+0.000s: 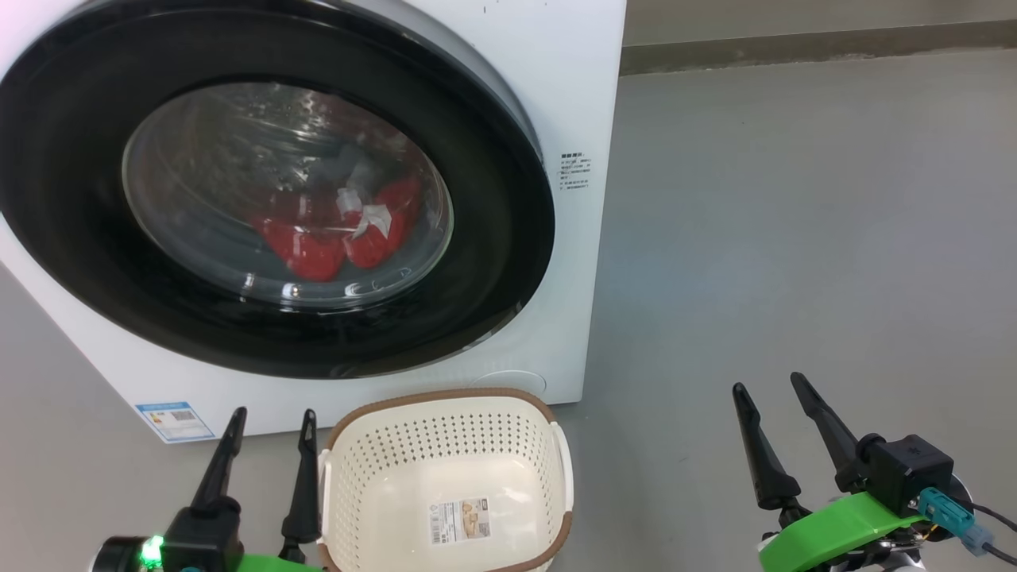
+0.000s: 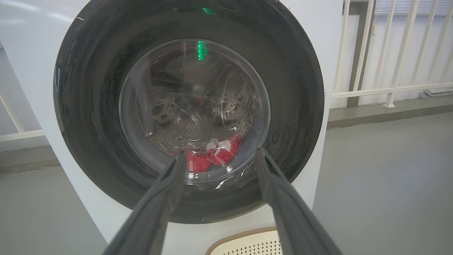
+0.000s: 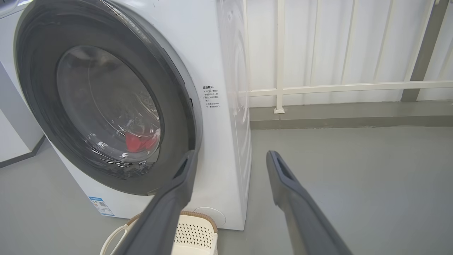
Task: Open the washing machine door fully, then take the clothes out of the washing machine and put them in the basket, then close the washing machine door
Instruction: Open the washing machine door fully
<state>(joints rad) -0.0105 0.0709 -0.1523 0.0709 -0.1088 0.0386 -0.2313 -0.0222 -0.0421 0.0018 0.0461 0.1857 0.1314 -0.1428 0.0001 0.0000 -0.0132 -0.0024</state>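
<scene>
The white washing machine (image 1: 572, 95) stands at the left of the head view, and its round black-rimmed door (image 1: 493, 262) sits flush against the front. Red clothes (image 1: 318, 246) with white patches lie low in the drum behind the glass, also visible as red clothes (image 2: 212, 157) and red clothes (image 3: 139, 141). On the floor just in front of the machine sits the cream basket (image 1: 548, 445), with nothing in it but a barcode sticker. My left gripper (image 1: 274, 413) is open beside the basket's left wall. My right gripper (image 1: 771, 389) is open over bare floor to the right.
Grey floor (image 1: 794, 238) stretches right of the machine. A low kerb (image 1: 794, 48) runs along the back, and a white railing (image 3: 336, 86) stands behind it. A blue label (image 1: 175, 421) marks the machine's lower left corner.
</scene>
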